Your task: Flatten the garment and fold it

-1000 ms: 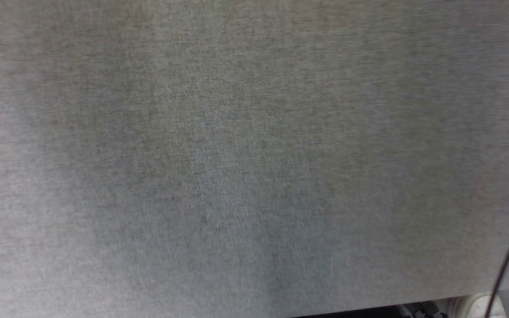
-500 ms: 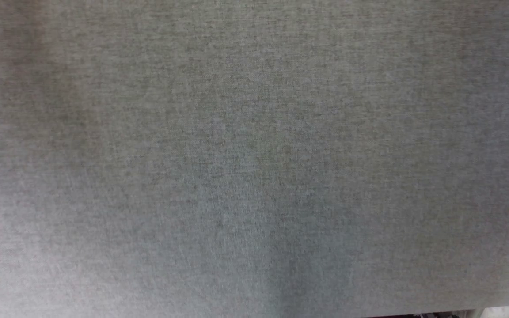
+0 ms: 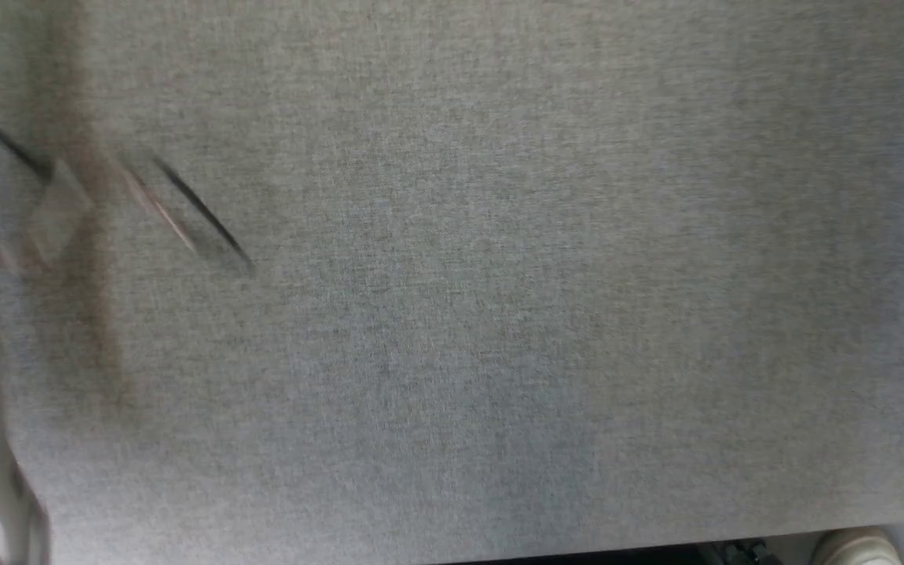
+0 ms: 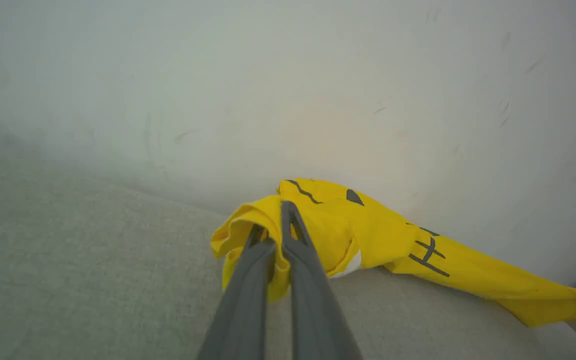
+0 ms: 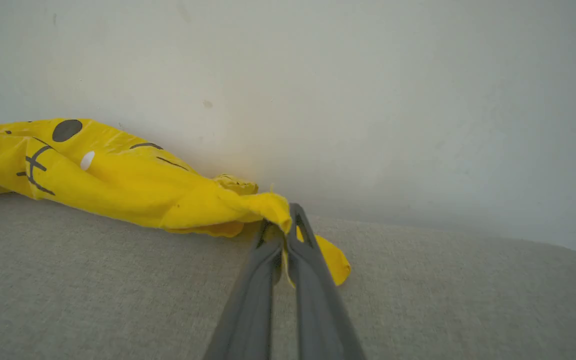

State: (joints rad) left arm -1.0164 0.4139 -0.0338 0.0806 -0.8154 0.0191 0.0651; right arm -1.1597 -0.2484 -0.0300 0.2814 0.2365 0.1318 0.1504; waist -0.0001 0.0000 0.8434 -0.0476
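- Garment [image 4: 368,240]: the yellow shirt hangs as a twisted band just above the far part of the grey cloth desk [image 4: 93,260], close to a white wall [image 4: 218,75].
- The left pincer [image 4: 273,220] is clamped on 1 bunched end and the right pincer [image 5: 280,217] on the other. I judge the 2 grips are set well apart to pull the cloth out before it is laid flat.
- The left wrist view shows the band running to the lower right of the frame. The right wrist view shows it leaving at the left, with dots and line marks.
- The head view shows bare desk [image 3: 499,314] and a smeared pale shape at the left edge, too blurred to name.
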